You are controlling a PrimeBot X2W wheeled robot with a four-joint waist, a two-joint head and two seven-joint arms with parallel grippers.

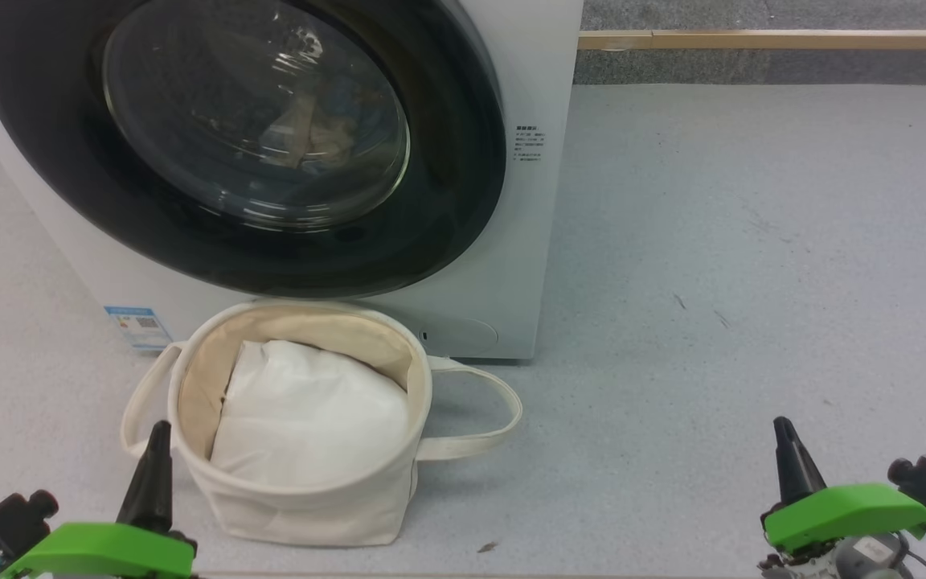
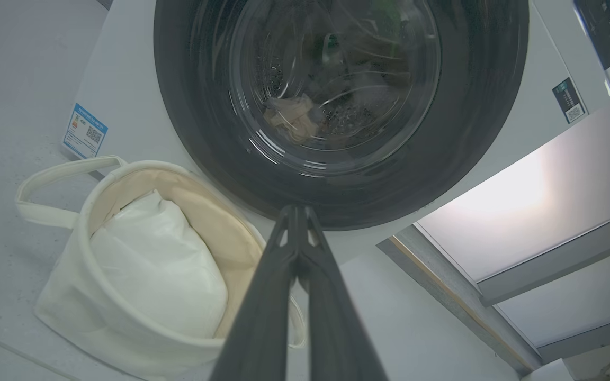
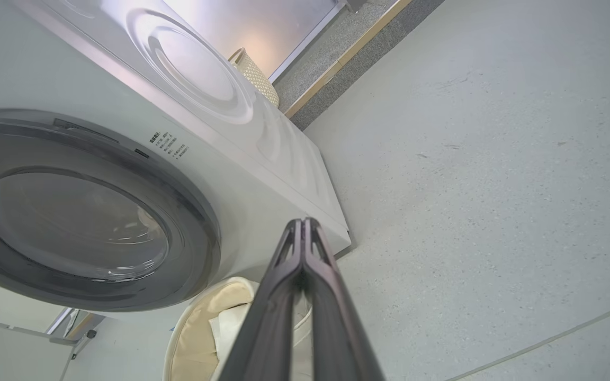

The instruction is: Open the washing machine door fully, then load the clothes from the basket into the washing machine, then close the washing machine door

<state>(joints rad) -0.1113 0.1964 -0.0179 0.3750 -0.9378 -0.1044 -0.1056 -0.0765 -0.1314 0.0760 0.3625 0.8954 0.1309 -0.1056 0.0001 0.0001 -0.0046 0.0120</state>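
Note:
The washing machine [image 1: 539, 80] stands at the upper left, and its door [image 1: 447, 201] lies flat against the white front. Through the glass bowl I see crumpled clothes [image 1: 310, 133] in the drum, and the left wrist view shows these clothes [image 2: 292, 116] too. The cream basket [image 1: 310, 507] sits on the floor just in front of the machine, with white padding [image 1: 302, 418] inside. My left gripper [image 1: 159, 426] is shut and empty beside the basket's left wall. Far to the right, my right gripper [image 1: 782, 422] is shut and empty above the floor.
A blue sticker [image 1: 137, 326] marks the machine's lower left front. A wooden strip [image 1: 752, 39] runs along the far wall. Open grey floor [image 1: 752, 241] spreads to the right of the machine. A woven basket [image 3: 257, 79] stands behind the machine.

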